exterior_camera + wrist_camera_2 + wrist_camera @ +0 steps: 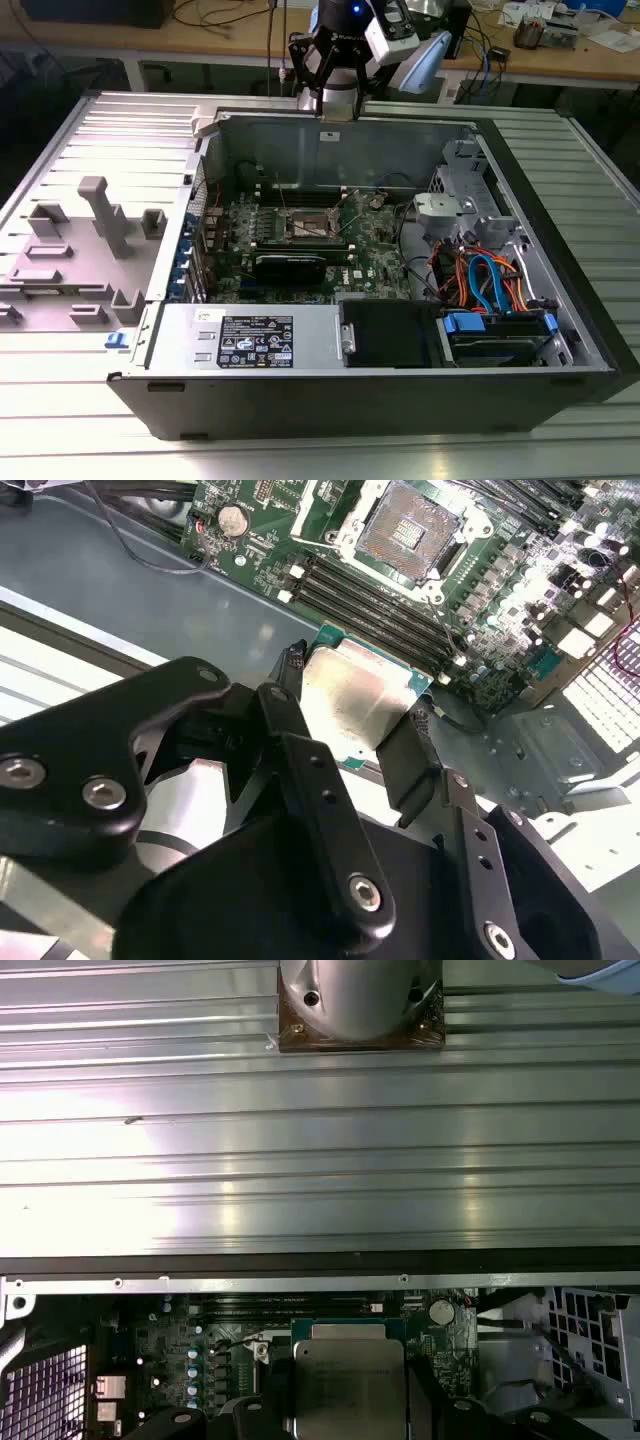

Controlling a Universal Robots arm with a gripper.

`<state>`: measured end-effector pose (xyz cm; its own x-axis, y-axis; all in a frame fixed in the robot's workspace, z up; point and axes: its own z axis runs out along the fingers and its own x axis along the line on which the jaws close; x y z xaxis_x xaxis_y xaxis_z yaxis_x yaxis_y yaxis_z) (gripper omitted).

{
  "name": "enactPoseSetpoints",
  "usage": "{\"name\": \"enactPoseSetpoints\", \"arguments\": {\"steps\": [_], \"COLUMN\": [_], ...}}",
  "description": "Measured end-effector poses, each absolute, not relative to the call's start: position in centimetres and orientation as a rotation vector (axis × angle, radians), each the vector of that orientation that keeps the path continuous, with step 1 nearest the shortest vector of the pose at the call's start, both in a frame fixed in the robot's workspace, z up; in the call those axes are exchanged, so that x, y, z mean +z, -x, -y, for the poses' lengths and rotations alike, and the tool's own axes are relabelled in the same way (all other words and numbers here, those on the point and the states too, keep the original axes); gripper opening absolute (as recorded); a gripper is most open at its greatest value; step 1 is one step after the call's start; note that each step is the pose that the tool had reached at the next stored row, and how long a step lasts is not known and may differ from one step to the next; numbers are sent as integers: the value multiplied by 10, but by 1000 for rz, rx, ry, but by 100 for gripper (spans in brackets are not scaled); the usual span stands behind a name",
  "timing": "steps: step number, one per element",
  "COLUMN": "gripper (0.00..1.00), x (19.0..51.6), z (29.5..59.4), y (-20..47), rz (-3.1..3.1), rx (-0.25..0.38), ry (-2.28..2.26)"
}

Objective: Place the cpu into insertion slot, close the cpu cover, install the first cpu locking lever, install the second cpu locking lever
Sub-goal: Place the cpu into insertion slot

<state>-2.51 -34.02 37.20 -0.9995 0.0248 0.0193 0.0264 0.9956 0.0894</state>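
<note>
The gripper (358,702) clamps the cpu (345,725) by opposite edges, flat and short of the bare insertion slot (410,530), presumably sparing its contacts.

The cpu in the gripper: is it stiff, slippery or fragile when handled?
Likely stiff: the cpu is a flat metal-topped plate, held by its edges in the gripper. Its smooth shiny top may be slippery. Probably light, being thin.

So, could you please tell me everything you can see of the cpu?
The cpu is a small flat square chip with a dull silver-grey metal top and a green rim. The gripper has its jaws shut on two opposite sides, holding it in the air, apart from the empty insertion slot.
</note>
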Motion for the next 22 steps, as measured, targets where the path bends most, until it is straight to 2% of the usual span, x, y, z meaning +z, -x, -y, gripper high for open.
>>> {"name": "enactPoseSetpoints", "arguments": {"steps": [22], "gripper": [55], "x": [371], "z": [350], "y": [40], "rz": [3119], "rx": [-140], "ry": [40]}}
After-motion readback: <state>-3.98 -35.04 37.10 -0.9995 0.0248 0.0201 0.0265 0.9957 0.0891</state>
